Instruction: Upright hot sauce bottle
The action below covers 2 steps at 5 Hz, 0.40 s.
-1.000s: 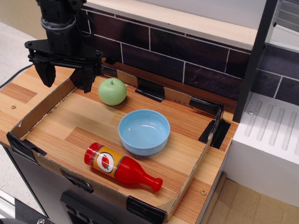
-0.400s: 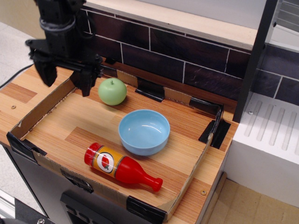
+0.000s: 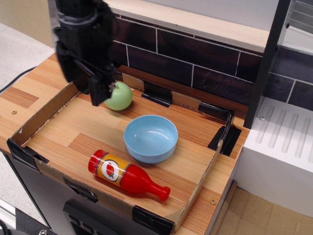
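Near front edge, hot sauce bottle (image 3: 128,175) lies flat, well apart from tool (image 3: 84,81).

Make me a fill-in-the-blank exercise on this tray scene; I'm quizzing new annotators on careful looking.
1. The hot sauce bottle is lying on its ____.
2. The bowl is ____ in colour.
3. The round green fruit behind the bowl is an ____.
4. The gripper holds ____.

Missing words: side; blue; apple; nothing
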Available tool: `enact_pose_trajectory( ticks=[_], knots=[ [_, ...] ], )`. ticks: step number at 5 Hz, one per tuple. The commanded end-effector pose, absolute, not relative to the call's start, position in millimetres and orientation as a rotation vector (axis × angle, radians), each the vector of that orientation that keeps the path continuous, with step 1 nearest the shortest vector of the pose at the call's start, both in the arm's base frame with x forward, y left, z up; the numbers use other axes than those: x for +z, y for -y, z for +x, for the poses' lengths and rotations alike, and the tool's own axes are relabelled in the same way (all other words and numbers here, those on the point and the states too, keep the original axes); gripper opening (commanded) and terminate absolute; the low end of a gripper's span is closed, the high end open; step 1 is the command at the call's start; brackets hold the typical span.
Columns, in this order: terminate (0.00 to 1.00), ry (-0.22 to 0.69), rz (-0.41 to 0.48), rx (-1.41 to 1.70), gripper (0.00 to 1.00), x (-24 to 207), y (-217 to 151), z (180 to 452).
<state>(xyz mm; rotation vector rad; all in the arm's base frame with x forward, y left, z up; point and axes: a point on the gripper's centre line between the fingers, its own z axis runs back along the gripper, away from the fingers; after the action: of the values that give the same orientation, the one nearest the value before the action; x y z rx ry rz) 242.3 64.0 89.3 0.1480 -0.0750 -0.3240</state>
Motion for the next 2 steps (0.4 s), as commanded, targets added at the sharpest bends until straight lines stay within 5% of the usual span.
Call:
enact_pose_trajectory(
  ticks=[1,2],
  knots=[
    [0.00,0.143,0.165,-0.801,1.00,96,-29,236],
    [0.00,0.191,0.103,-1.046,1.00,100,-19,226]
  ],
)
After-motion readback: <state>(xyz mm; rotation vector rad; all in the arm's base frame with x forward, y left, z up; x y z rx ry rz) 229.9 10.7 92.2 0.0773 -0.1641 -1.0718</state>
